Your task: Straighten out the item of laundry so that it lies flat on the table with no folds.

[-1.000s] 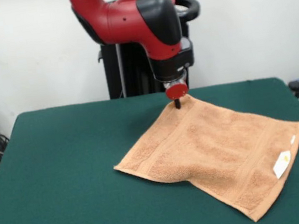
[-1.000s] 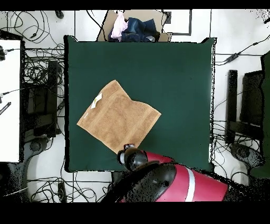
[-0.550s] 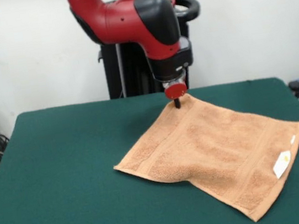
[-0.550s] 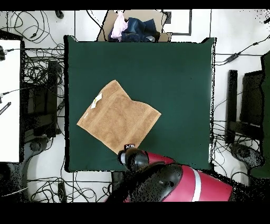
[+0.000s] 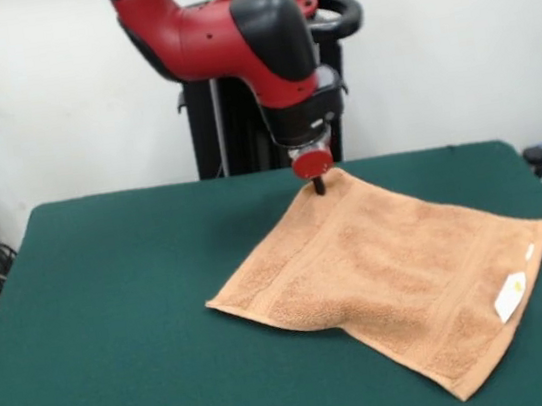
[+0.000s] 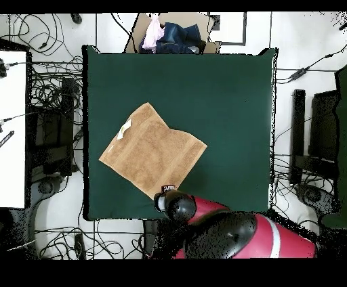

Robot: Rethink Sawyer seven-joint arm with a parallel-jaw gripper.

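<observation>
The item of laundry [image 5: 391, 267] is a peach-orange towel spread on the right half of the green table [image 5: 115, 316], one corner pointing at the far edge. Its near left edge bulges up in a soft fold. A white label [image 5: 511, 295] with a yellow mark sits midway along its near right edge. My gripper [image 5: 318, 186] comes straight down onto the far corner and is shut on it there. From overhead, the towel [image 6: 152, 152] lies as a diamond left of the table's [image 6: 230, 101] middle, with the gripper [image 6: 168, 189] at its bottom corner.
A box of clothes [image 6: 173, 34] stands beyond the table's top edge in the overhead view. Cables [image 6: 47, 88] and a white bench [image 6: 10, 128] lie off the left side. Dark equipment [image 6: 298, 135] stands off the right side.
The arm's upper links have swung a little, and the gripper has stayed about where it was in the front view. The towel has barely moved.
</observation>
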